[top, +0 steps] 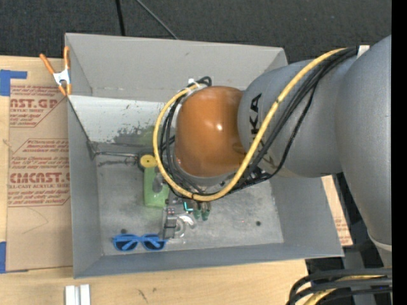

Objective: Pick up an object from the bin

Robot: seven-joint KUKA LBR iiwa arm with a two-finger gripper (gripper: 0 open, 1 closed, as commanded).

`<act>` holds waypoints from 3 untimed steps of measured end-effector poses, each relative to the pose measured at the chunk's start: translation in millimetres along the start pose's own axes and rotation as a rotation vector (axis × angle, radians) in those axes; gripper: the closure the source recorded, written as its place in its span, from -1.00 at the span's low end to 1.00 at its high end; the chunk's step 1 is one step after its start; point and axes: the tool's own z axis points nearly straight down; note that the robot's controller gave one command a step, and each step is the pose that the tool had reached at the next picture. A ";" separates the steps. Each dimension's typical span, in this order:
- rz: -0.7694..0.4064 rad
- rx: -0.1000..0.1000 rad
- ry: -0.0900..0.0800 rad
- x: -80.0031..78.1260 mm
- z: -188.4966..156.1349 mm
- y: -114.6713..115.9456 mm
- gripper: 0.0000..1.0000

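My gripper (177,224) hangs low over the bin floor, below the orange dome on the wrist, near the front middle of the bin. A green block-shaped thing with a yellow round cap (151,184) lies just left of it, partly hidden by the dome. A pair of blue toy glasses (138,242) lies on the floor to the front left of the gripper, its right end close to the fingertips. I cannot see anything between the fingers.
The arm and its orange dome cover the bin's middle and right. Bare grey floor shows to the right of the gripper and along the left side.
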 end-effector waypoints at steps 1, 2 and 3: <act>0.002 -0.002 -0.007 -2.0 -4.2 -0.9 1.00; 0.002 -0.002 -0.007 -2.0 -4.2 -0.9 -1.00; -0.009 -0.003 -0.010 7.3 105.8 -0.5 -1.00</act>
